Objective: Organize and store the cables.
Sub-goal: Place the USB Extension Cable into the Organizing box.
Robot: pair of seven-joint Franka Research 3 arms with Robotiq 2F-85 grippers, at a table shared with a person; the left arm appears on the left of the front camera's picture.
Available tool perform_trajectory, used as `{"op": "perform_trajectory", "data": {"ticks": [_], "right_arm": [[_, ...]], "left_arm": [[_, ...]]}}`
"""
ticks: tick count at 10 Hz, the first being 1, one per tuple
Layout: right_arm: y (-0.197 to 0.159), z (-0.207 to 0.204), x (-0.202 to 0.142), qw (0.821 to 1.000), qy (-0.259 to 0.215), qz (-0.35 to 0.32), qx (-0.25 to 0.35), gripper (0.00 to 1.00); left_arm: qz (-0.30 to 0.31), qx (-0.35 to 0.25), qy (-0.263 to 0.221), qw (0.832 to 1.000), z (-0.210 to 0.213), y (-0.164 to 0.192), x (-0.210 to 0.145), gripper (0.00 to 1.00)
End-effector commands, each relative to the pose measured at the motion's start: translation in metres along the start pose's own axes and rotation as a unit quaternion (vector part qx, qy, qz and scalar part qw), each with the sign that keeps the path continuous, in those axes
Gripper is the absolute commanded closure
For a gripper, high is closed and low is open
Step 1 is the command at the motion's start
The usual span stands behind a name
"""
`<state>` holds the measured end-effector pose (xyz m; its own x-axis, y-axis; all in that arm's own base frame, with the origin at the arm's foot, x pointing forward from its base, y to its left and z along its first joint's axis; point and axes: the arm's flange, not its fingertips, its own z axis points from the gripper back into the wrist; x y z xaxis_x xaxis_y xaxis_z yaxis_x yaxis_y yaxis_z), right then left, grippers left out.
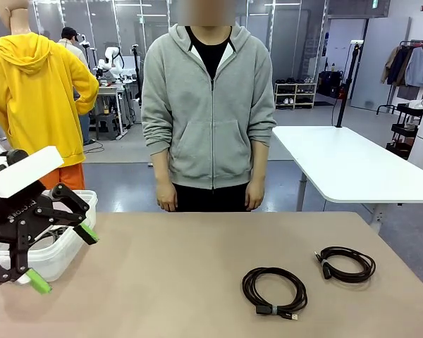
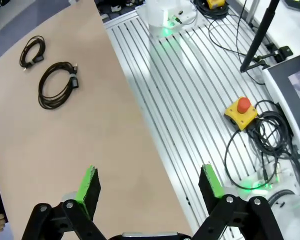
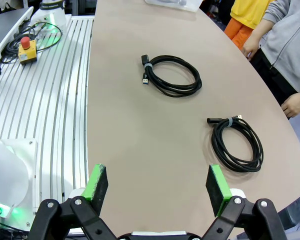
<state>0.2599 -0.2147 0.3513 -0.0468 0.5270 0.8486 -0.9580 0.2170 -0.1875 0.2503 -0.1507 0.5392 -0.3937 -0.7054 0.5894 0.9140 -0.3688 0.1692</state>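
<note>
Front view: nearer cable (image 1: 274, 309) and farther cable (image 1: 327, 268) lie coiled, apart, on the right half of the bench (image 1: 162, 282); left hand (image 1: 62, 258) and right hand (image 3: 156, 185) stand released, empty, so the right should straddle one coil's bundled strands squarely before closing.

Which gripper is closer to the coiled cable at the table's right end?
Right. The cable lies just beyond the open jaws of the right gripper; the left gripper is by the white bin at the opposite end.

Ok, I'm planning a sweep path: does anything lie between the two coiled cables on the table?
No. Only bare tabletop separates the nearer cable from the farther cable; the front view and right wrist view both show that.
</note>
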Motion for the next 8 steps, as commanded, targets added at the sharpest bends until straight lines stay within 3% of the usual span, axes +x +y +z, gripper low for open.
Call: {"op": "perform_trajectory", "data": {"ticks": [1, 2, 3, 5, 8], "right_arm": [[0.0, 0.001, 0.0, 1.0, -0.001, 0.0, -0.003, 0.0], [0.0, 0.001, 0.0, 1.0, -0.001, 0.0, -0.003, 0.0], [0.0, 0.001, 0.0, 1.0, -0.001, 0.0, -0.003, 0.0], [0.0, 0.001, 0.0, 1.0, -0.001, 0.0, -0.003, 0.0], [0.0, 0.001, 0.0, 1.0, -0.001, 0.0, -0.003, 0.0]], "left_arm": [[-0.009, -0.02, 0.007, 1.0, -0.021, 0.018, 0.005, 0.0], [0.022, -0.058, 0.046, 0.997, -0.053, 0.05, 0.015, 0.0], [0.011, -0.061, 0.044, 0.997, -0.062, 0.06, 0.018, 0.0], [0.028, -0.041, 0.019, 0.999, -0.056, 0.058, 0.013, 0.0], [0.037, -0.037, 0.02, 0.998, -0.051, 0.055, 0.002, 0.0]]}}
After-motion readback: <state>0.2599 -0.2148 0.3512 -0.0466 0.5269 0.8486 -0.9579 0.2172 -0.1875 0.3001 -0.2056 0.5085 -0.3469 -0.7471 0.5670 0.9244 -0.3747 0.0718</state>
